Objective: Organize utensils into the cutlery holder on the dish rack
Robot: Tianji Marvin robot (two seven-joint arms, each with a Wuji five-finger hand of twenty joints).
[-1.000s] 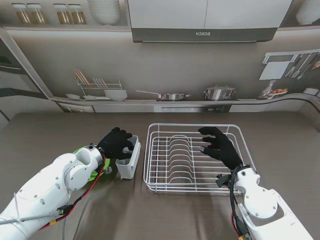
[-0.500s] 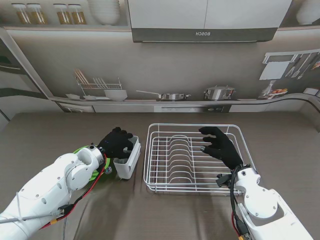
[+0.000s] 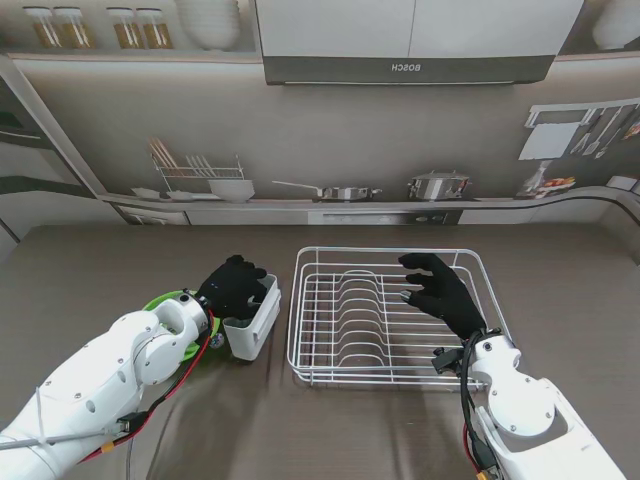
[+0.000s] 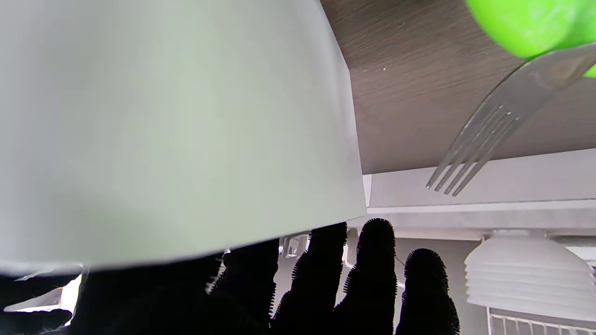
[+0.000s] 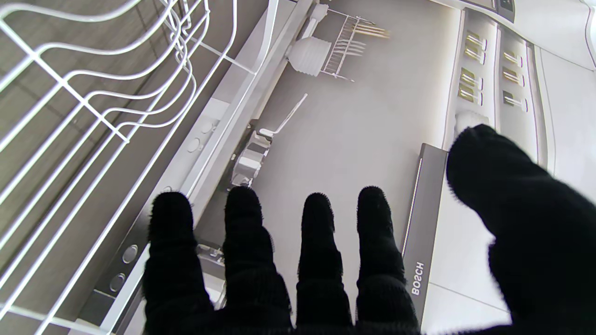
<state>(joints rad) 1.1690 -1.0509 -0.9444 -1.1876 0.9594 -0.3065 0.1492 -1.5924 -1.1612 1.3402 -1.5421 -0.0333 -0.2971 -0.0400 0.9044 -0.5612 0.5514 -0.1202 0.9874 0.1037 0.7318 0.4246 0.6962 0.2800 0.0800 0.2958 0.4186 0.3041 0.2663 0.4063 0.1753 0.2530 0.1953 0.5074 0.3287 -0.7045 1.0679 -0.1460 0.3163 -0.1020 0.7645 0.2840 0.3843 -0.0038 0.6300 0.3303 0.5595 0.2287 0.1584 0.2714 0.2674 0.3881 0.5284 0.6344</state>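
Left robot hand (image 3: 233, 284) clamped on white cutlery holder (image 3: 250, 322), left of dish rack (image 3: 392, 316), right robot hand (image 3: 440, 291) fingers spread over rack

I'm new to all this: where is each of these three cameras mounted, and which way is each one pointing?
Stand view: high above the shoulders, looking down at the table; shows both arms, the left hand gripping the white cutlery holder, the right hand over the dish rack.
Left wrist view: along the black fingers; the holder's wall fills it, beside a fork and green plate.
Right wrist view: along spread fingers, over the rack's wires toward the back wall.
Shared: stand and left wrist show the holder; stand and right wrist, the rack.
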